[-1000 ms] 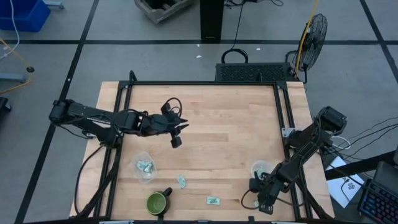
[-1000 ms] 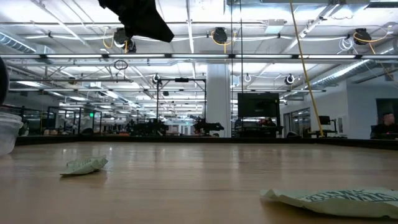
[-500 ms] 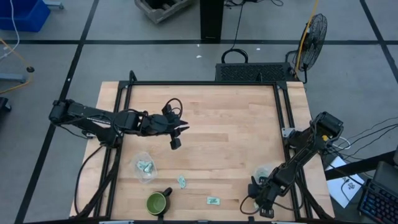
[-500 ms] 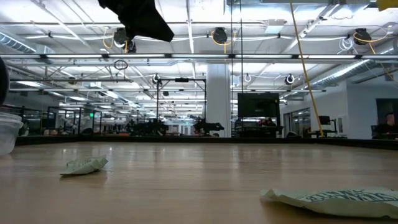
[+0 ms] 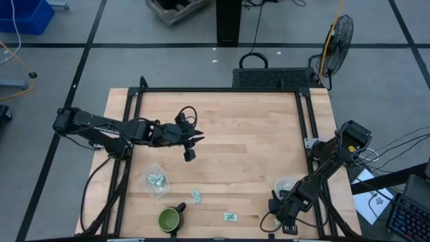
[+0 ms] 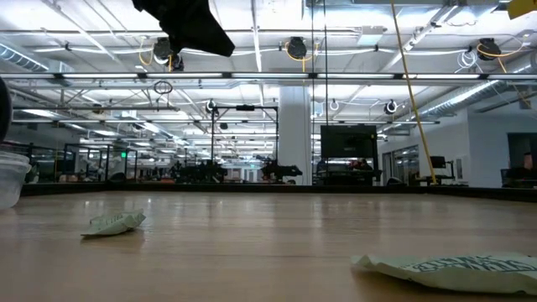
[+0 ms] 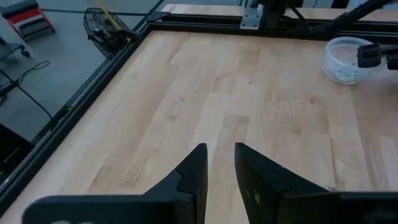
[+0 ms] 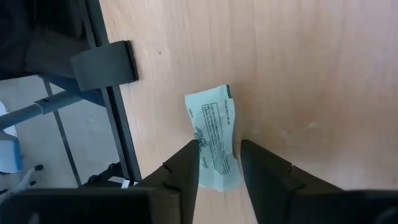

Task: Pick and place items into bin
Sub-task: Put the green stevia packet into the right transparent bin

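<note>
We see the right gripper [image 8: 217, 163] low at the table's [image 5: 255, 134] near edge, fingers parted astride a pale packet [image 8: 212, 132]. The left gripper [image 7: 219, 163] hovers mid-table, slightly parted and empty.

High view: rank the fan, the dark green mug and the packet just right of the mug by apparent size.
1. fan, largest
2. dark green mug
3. packet, smallest

The fan stands on the floor, farther from the camera, so its true lead is likely greater.

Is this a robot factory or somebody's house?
Probably a big robot lab or workshop, not a house: a wooden worktable in a metal frame, long ceiling lights across a huge hall, and a floor fan.
</note>
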Available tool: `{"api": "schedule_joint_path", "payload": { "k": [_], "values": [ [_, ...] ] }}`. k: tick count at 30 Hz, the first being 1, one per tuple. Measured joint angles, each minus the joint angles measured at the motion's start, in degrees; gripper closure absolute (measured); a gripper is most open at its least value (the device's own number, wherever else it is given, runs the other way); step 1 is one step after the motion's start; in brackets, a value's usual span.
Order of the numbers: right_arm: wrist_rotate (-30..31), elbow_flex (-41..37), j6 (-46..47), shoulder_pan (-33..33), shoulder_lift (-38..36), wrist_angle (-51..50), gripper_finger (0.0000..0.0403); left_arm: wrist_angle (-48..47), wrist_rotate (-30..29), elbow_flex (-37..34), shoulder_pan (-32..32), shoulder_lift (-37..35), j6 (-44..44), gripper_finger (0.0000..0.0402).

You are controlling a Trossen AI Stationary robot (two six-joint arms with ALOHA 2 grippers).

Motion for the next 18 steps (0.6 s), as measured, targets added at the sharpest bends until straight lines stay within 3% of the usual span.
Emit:
{"api": "schedule_joint_path", "payload": {
  "k": [11, 13, 18],
  "values": [
    [-0.29, -0.04, 0.21, 0.00, 0.17, 0.68, 0.0380, 0.02, 0.00, 0.00, 0.00, -0.01, 0.04, 0.0314],
    [-2.63, -0.04, 1.07, -0.03, 0.17, 1.54, 0.0395, 0.02, 0.00, 0.00, 0.00, -0.01, 0.07, 0.0314],
    [-6.14, -0.04, 5.97, -0.31, -1.20, 1.71, 0.0398, 0.04, -0.01, 0.00, 0.00, -0.01, 0.33, 0.0314]
  ]
}}
